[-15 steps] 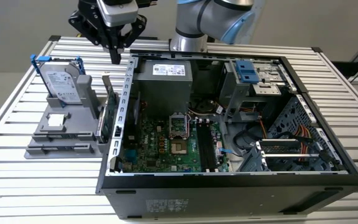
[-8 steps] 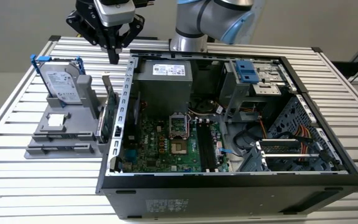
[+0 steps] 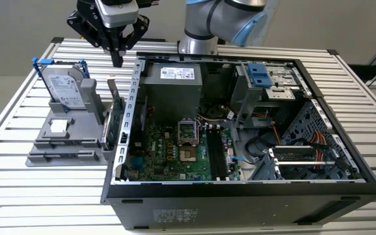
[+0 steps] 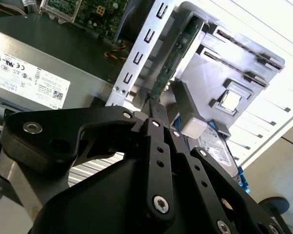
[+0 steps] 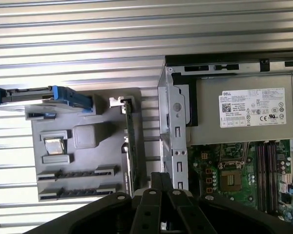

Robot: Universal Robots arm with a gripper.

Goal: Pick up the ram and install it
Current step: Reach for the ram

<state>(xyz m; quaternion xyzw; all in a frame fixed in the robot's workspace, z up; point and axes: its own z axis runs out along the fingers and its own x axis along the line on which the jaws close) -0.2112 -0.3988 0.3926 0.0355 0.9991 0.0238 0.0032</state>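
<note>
Ram (image 5: 131,156) stands edgewise, long axis along the case (image 5: 173,122).

1. Our arm (image 3: 224,22) stands upright, its wrist reaching toward the exterior view's left.
2. Our gripper (image 3: 117,58) hangs pointing straight down.
3. Its fingers (image 4: 158,146) are pressed together, tips meeting.
</note>
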